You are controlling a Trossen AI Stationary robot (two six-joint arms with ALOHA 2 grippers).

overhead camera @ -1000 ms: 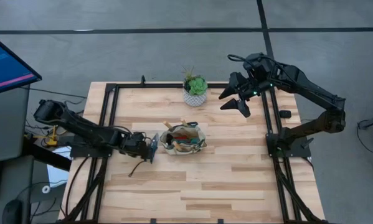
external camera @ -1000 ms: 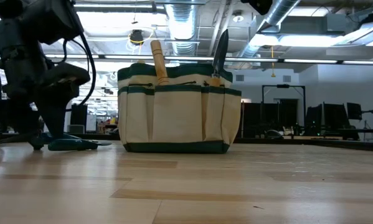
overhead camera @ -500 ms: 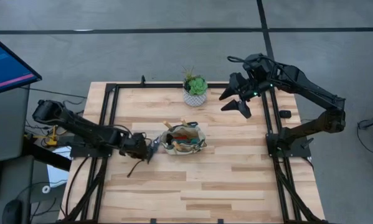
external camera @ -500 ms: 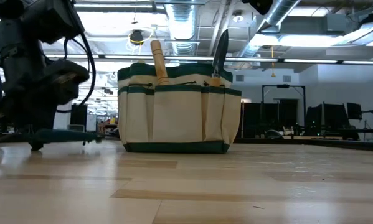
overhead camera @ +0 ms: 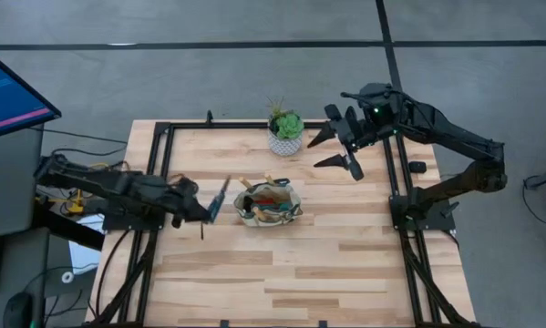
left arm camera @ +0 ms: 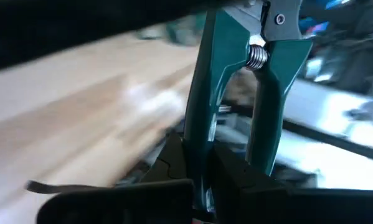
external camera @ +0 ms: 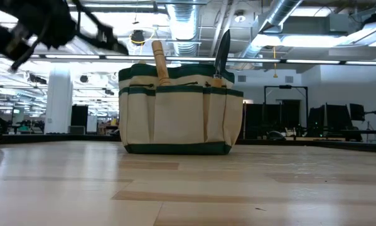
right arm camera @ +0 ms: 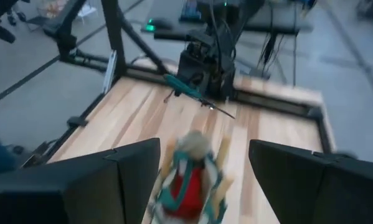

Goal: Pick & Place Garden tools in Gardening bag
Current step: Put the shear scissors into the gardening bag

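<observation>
The tan gardening bag [overhead camera: 268, 206] with green trim stands mid-table. A wooden trowel handle [external camera: 159, 63] and a dark blade [external camera: 223, 49] stick up out of it. Left of the bag, my left gripper [overhead camera: 202, 212] is shut on teal-handled pruning shears [overhead camera: 219, 196], raised above the table. Their spring [left arm camera: 256, 57] shows in the left wrist view. My right gripper [overhead camera: 338, 148] hangs open over the far right of the table with nothing between its fingers, and its wrist view looks down on the bag [right arm camera: 191, 182]. My left gripper pinches one teal handle [left arm camera: 200, 134] of the shears between its two fingers [left arm camera: 171, 163]. The other handle [left arm camera: 264, 118] stands outside the fingers. The fingers come roughly level from the table's left. The shears are lifted clear of the table, their blade end toward the far side.
A green plant in a white pot [overhead camera: 285, 133] stands at the far edge behind the bag. A black metal frame [overhead camera: 163, 173] runs along the table's left and right sides. Bare wood [overhead camera: 291, 273] stretches in front of the bag.
My left gripper has shut on the shears, which lay on the table left of the bag, and has risen. The shears are now lifted clear of the wood. My right gripper has shifted slightly toward the table's left.
</observation>
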